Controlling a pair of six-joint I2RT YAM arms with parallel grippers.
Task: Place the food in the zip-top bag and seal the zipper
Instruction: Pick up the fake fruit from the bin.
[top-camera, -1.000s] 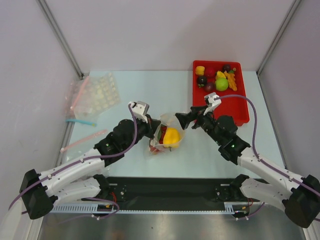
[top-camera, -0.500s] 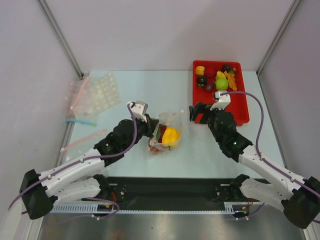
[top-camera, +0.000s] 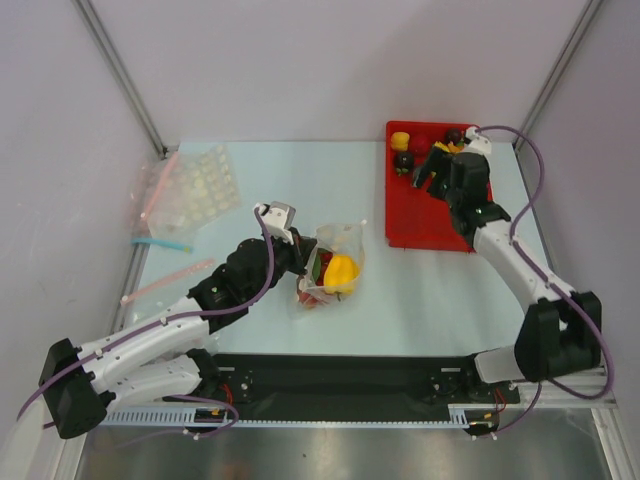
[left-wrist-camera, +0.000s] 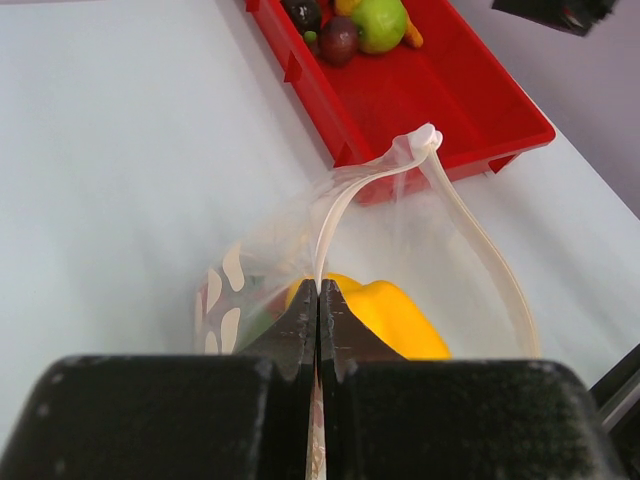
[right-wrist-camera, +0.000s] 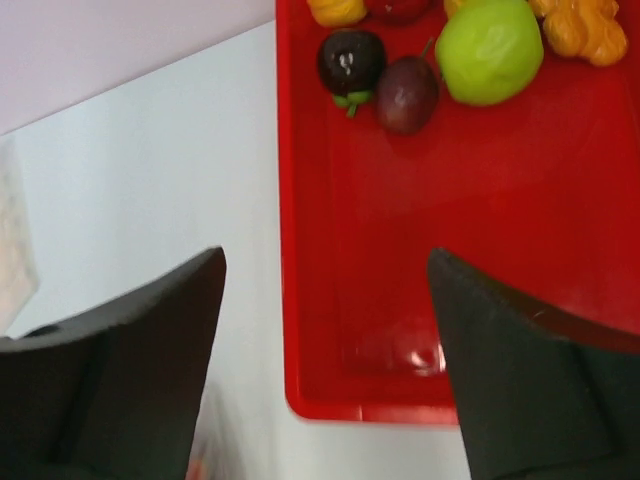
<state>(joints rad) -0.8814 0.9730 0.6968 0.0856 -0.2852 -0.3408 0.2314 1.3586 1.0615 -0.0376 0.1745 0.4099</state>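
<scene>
The zip-top bag stands near the table's middle with its mouth open. Inside it lie a yellow pepper and small red pieces. My left gripper is shut on the left side of the bag's whitish zipper rim. More food sits at the red tray's far end: a green apple, a purple plum, a dark round fruit and an orange piece. My right gripper hangs open and empty over the tray's left part.
The red tray lies at the back right. At the back left are clear bags with pink strips, a white dimpled sheet, a blue strip and a loose pink strip.
My right arm has swung away from the bag's mouth, back and to the right, and now hangs over the red tray. The left gripper has kept its hold on the bag.
</scene>
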